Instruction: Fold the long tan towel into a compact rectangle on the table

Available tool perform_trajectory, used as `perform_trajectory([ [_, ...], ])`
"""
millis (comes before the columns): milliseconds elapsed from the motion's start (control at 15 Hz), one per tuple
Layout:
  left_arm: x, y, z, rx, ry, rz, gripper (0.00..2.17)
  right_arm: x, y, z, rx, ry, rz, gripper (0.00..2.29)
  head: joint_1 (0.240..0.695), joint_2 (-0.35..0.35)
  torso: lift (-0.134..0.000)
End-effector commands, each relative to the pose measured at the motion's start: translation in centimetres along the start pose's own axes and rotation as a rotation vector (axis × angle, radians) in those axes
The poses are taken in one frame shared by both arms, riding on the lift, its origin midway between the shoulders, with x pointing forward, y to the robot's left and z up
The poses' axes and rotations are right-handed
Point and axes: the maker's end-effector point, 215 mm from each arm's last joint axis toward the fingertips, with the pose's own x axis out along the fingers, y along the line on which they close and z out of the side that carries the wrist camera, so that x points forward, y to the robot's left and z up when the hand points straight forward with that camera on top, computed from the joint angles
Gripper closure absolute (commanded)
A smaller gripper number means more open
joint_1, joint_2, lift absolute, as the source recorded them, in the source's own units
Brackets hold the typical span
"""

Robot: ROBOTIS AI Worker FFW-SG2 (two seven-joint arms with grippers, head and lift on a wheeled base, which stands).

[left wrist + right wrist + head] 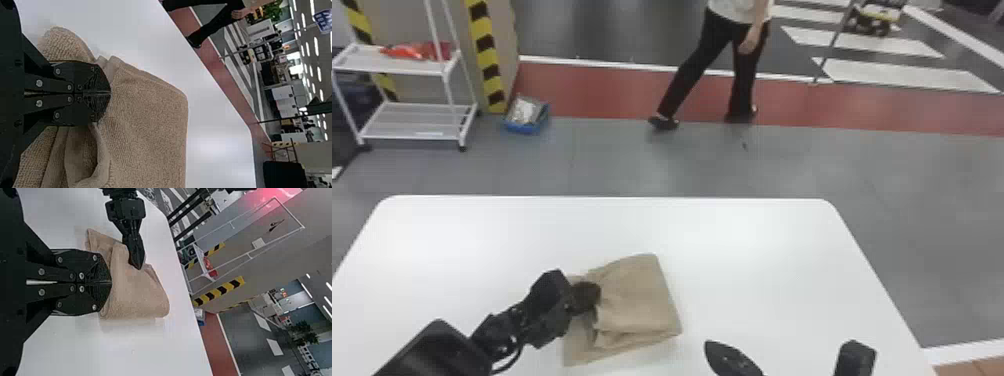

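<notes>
Nearest you, your right gripper with flat black fingers (111, 282) is closed up, off to the right of the cloth and apart from it. Just beyond, left of centre on the smooth white tabletop (757, 240), you've got the tan terry towel (637, 300), already doubled into a thick, squarish bundle. A flat tan under-layer (577, 352) pokes out at its near left corner. Your left gripper, also black and flat-fingered (110, 93), is down at the rumpled left side, fingertips together; can't tell if any cloth is pinched between them.

Looks to me like you're mid-way through the later folding, probably working that left end in. Next I'd get the bunched bit lying flat over the under-layer, then back out gently so the top doesn't drag, and square the edges. Plenty of bare table toward the far edge, so no rush.
</notes>
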Motion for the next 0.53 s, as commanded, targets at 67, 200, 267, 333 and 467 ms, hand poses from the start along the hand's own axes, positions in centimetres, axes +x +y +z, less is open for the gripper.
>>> perform_trajectory([
  [67, -1.8, -0.2, -3.1, -0.068, 0.116, 0.025, 1.89, 1.1, -0.7, -0.4, -0.010, 0.013, -0.016, 1.77, 0.695, -0.176, 0.000],
  [200, -3.5, 0.2, -4.7, -0.113, 0.166, 0.053, 1.89, 1.7, -0.9, -0.8, -0.026, 0.024, -0.044, 1.77, 0.695, -0.160, 0.000],
  [267, -4.5, 0.5, -5.6, -0.132, 0.185, 0.069, 1.89, 2.0, -1.1, -0.8, -0.027, 0.024, -0.057, 1.77, 0.695, -0.148, 0.000],
  [333, -5.0, 0.6, -5.6, -0.145, 0.189, 0.077, 1.89, 2.4, -1.1, -0.8, -0.024, 0.025, -0.060, 1.77, 0.695, -0.123, 0.000],
  [467, -6.7, 1.8, -5.3, -0.200, 0.155, 0.105, 1.89, 3.8, -1.1, -1.2, -0.027, 0.042, -0.064, 1.77, 0.695, -0.098, 0.000],
])
